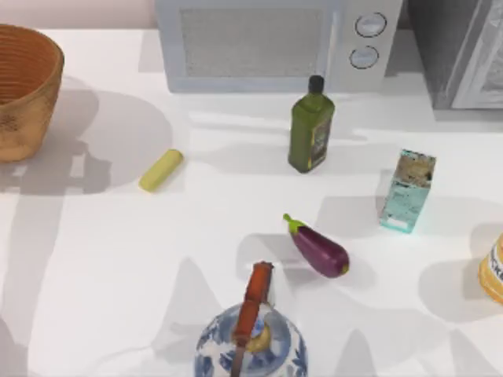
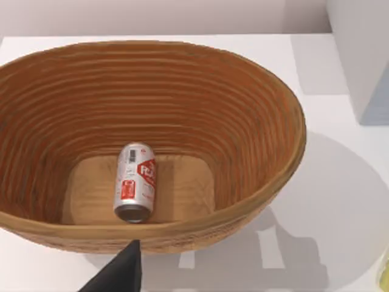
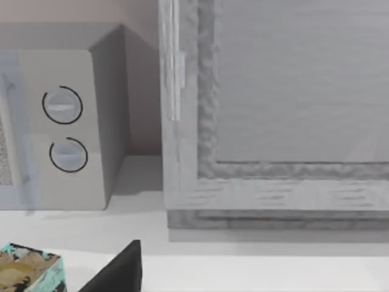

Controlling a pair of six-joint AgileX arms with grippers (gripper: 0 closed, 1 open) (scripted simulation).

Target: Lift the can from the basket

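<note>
The basket [image 1: 23,86], a round orange-brown wicker bowl, stands at the table's far left back corner. In the left wrist view I look down into the basket [image 2: 182,85]. The can [image 2: 135,181] lies on its side on the basket floor; its side is white and silver with a red marking. A dark part of my left gripper [image 2: 118,274] hangs just outside the near rim, above and apart from the can. A dark part of my right gripper [image 3: 121,271] hovers near the back right, facing a grey cabinet.
A microwave [image 1: 267,43] and a grey cabinet [image 1: 464,51] line the back. On the table stand a green bottle [image 1: 310,126], a yellow-green stick [image 1: 161,170], an eggplant [image 1: 318,247], a teal box [image 1: 407,191], an orange-yellow container [image 1: 493,271] and a blue-white teapot [image 1: 251,338].
</note>
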